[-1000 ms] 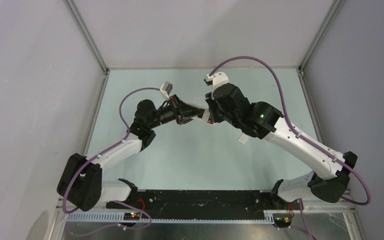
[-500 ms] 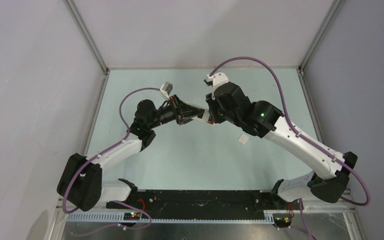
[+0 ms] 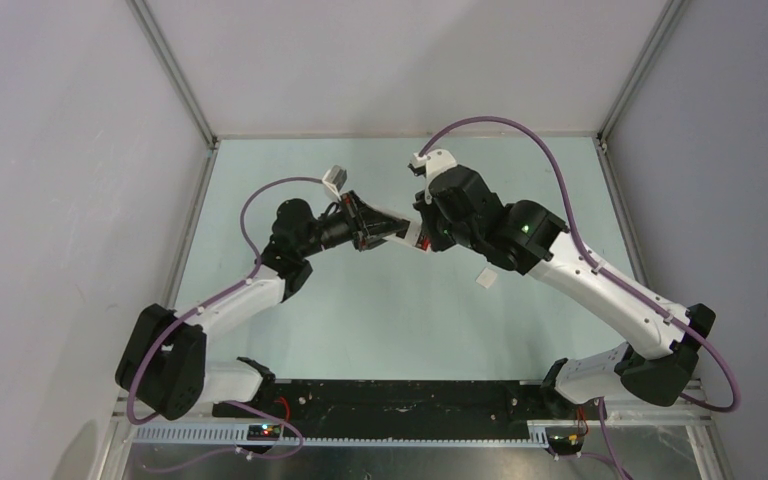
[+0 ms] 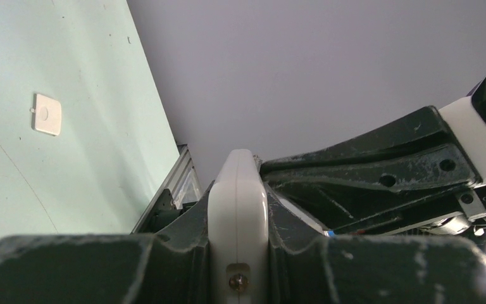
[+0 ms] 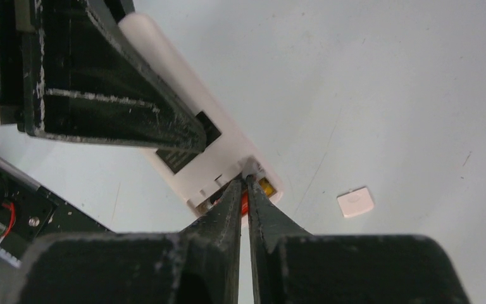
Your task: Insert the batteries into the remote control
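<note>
Right wrist: pincer point(image 5: 247, 183) seemingly on remote point(image 5: 228, 161)

White links point(image 3: 228, 300), black joints; purple cables point(image 3: 552, 165); right hand point(image 5: 245, 190) scuffed black; green LED point(image 3: 525, 228).

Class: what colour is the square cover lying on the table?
The cover is white; right wrist view.

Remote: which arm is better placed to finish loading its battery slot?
Right, likely. The right hand has its nearly closed tips at the open end of the remote, while the left hand is busy clamping the remote.
</note>
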Action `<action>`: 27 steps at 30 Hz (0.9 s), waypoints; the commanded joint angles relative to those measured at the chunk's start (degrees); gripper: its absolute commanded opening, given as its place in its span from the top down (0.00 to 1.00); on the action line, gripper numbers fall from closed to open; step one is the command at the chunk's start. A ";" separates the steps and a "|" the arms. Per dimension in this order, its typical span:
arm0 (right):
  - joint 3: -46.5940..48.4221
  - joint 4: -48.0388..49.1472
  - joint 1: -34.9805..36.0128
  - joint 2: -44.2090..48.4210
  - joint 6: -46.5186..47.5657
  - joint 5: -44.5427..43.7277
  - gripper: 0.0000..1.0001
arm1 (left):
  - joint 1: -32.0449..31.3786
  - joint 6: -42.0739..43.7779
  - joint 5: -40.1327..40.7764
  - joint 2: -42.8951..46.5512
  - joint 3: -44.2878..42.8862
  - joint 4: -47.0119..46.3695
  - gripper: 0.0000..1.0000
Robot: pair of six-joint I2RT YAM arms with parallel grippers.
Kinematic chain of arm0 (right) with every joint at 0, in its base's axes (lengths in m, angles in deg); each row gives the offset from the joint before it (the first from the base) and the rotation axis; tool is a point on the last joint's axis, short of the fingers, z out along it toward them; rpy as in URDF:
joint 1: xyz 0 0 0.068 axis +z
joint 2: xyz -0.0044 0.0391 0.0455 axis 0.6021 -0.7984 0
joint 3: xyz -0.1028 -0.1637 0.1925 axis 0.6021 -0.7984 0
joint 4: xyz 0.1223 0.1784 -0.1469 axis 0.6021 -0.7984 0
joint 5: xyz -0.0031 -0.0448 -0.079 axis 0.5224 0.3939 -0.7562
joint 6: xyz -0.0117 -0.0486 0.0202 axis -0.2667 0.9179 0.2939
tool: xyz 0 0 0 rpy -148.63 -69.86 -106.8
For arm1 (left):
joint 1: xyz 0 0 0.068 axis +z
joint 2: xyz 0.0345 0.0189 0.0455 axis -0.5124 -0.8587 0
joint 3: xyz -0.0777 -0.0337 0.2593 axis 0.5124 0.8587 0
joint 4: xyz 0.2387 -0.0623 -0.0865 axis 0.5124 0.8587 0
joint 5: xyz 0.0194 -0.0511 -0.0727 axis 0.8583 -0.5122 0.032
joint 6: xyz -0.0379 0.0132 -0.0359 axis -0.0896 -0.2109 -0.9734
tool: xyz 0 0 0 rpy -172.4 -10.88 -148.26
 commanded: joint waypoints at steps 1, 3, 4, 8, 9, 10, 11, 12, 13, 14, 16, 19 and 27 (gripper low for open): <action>1.07 -2.54 0.19 0.60 -0.97 2.86 0.89 | 0.34 0.54 0.27 0.23 -1.27 -3.34 1.00; 0.86 -2.69 0.14 0.57 -1.19 2.96 0.90 | 0.34 0.56 0.29 0.26 -1.38 -3.36 1.00; 0.83 -2.72 0.16 0.47 -1.22 3.08 0.90 | 0.34 0.56 0.25 0.34 -1.35 -3.36 1.00; 1.31 -2.43 -0.47 0.57 -1.95 3.69 0.88 | 0.39 0.78 0.08 0.31 -1.04 -3.35 1.00; 1.50 -2.12 -0.67 0.70 -2.21 4.41 0.87 | 0.35 0.84 0.08 0.31 -0.88 -3.40 1.00; 1.78 -1.39 -1.24 1.12 -2.82 4.88 0.86 | 0.35 0.83 0.06 0.29 -0.79 -3.37 1.00; 1.92 -0.88 -1.54 1.91 -3.08 5.78 0.82 | 0.35 0.94 0.06 0.26 -0.57 -3.37 1.00; 1.98 0.04 -2.20 2.38 -3.57 6.44 0.81 | 0.34 0.97 0.04 0.18 -0.51 -3.32 1.00; 2.03 0.58 -2.59 3.21 -3.72 8.00 0.77 | 0.34 0.99 -0.01 0.17 -0.31 -3.30 1.00; 2.08 1.40 -3.32 3.60 -4.17 8.52 0.76 | 0.34 1.04 0.01 0.18 -0.24 -3.28 1.00; 2.34 2.11 -4.23 4.39 -4.36 9.32 0.68 | 0.33 1.08 0.00 0.23 0.02 -3.28 1.00; 3.38 1.98 -5.11 3.78 -3.79 8.48 0.61 | 0.34 1.16 -0.04 0.27 0.07 -3.28 1.00; 4.98 2.00 -5.27 0.04 1.09 6.95 0.60 | 0.35 1.15 -0.27 0.23 0.27 -3.28 1.00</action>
